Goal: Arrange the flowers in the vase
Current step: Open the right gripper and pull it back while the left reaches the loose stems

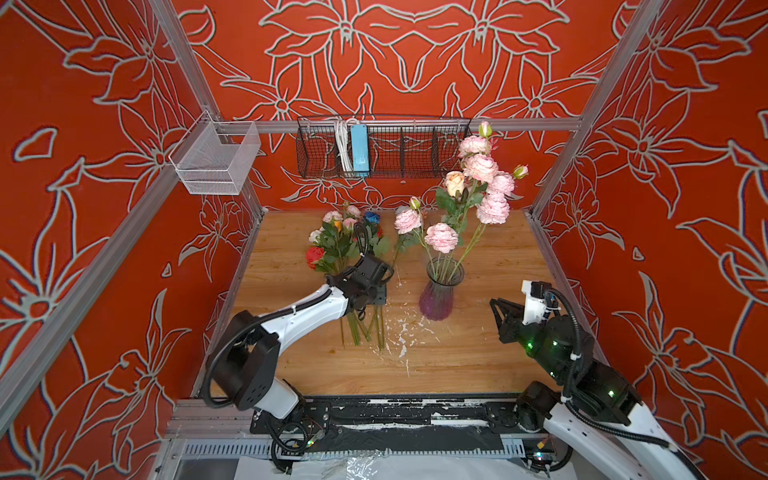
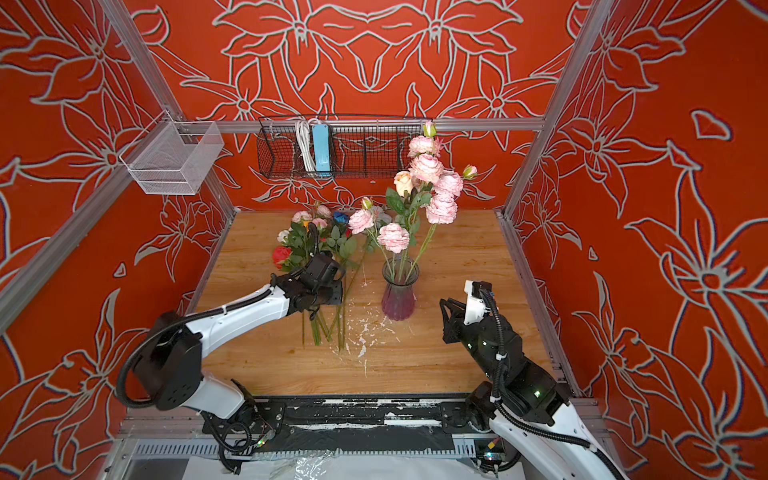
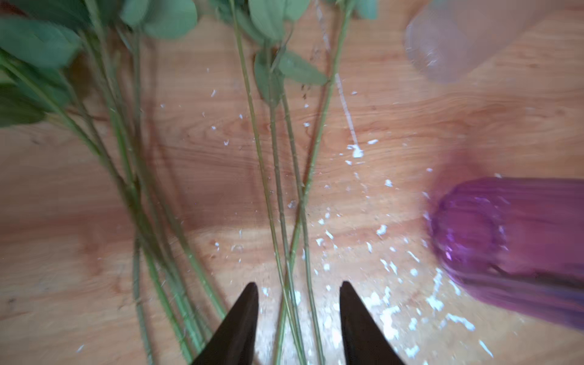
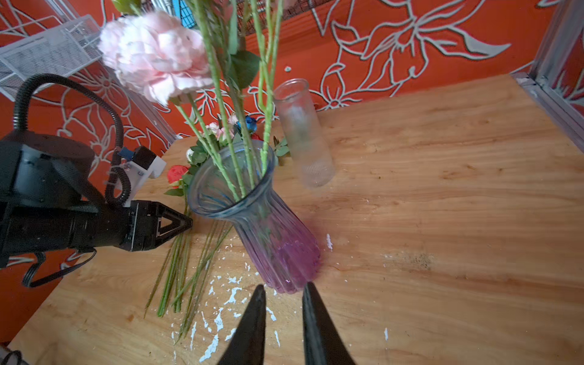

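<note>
A ribbed glass vase (image 1: 439, 293) (image 4: 278, 246), purple at the base, stands upright mid-table and holds several flowers (image 1: 482, 166), mostly pink peonies. More flowers (image 1: 338, 241) lie in a bunch on the wooden table at the left, their green stems (image 3: 278, 196) pointing toward the front. My left gripper (image 3: 298, 284) hangs low over those stems, open; three thin stems run between its fingertips (image 3: 251, 289) without touching them. My right gripper (image 4: 284, 285) hovers to the right of the vase base, its jaws narrowly apart with nothing between them.
A clear glass cylinder (image 4: 303, 136) stands behind the vase. White flecks (image 1: 401, 332) litter the table in front of it. On the back rail hangs a black wire basket (image 1: 415, 145) and on the left side frame a white mesh basket (image 1: 216, 158). Aluminium frame posts border the table.
</note>
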`<action>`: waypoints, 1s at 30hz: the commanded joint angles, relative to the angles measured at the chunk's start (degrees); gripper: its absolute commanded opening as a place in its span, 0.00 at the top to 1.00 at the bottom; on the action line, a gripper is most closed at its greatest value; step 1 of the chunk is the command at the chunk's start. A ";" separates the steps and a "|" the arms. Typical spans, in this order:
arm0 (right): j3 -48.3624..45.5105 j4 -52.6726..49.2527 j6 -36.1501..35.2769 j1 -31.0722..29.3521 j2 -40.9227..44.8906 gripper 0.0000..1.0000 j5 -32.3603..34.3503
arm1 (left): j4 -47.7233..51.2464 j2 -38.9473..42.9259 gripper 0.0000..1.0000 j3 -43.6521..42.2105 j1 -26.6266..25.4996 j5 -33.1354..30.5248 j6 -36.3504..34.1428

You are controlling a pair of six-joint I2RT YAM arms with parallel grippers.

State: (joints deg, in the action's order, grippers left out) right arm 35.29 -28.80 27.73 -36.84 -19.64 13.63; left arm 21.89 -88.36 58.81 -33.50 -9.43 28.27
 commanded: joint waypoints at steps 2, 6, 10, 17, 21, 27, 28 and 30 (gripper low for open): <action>-3.50 -1.74 6.18 0.13 2.85 0.78 5.33 | 1.10 -6.36 0.61 4.99 2.47 7.30 0.46; -7.27 -0.06 7.86 0.17 3.94 0.79 6.68 | 1.72 -11.31 0.72 9.37 2.47 8.62 0.12; -8.82 1.98 8.10 0.15 2.44 0.79 7.38 | 4.35 -15.48 0.72 13.80 2.47 6.25 -0.03; -8.89 3.19 7.42 0.17 0.77 0.79 6.23 | 10.37 -22.62 0.61 19.65 2.38 1.74 -0.14; -9.22 2.66 7.42 0.17 2.03 0.79 6.58 | 10.61 -25.25 0.62 20.12 2.38 1.26 -0.73; -9.80 2.08 7.43 0.19 3.00 0.79 7.03 | 10.38 -22.79 0.73 17.51 2.46 -2.57 -1.80; -9.80 2.12 7.40 0.18 3.03 0.79 6.98 | 10.92 -22.62 0.77 17.48 2.47 -3.02 -2.28; -9.65 2.43 7.33 0.18 3.03 0.79 6.68 | 11.48 -22.30 0.84 16.93 2.47 -3.82 -2.93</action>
State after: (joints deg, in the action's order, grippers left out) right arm 26.11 -26.74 33.78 -36.80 -17.12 19.18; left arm 31.11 -112.75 76.62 -30.96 -10.41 26.15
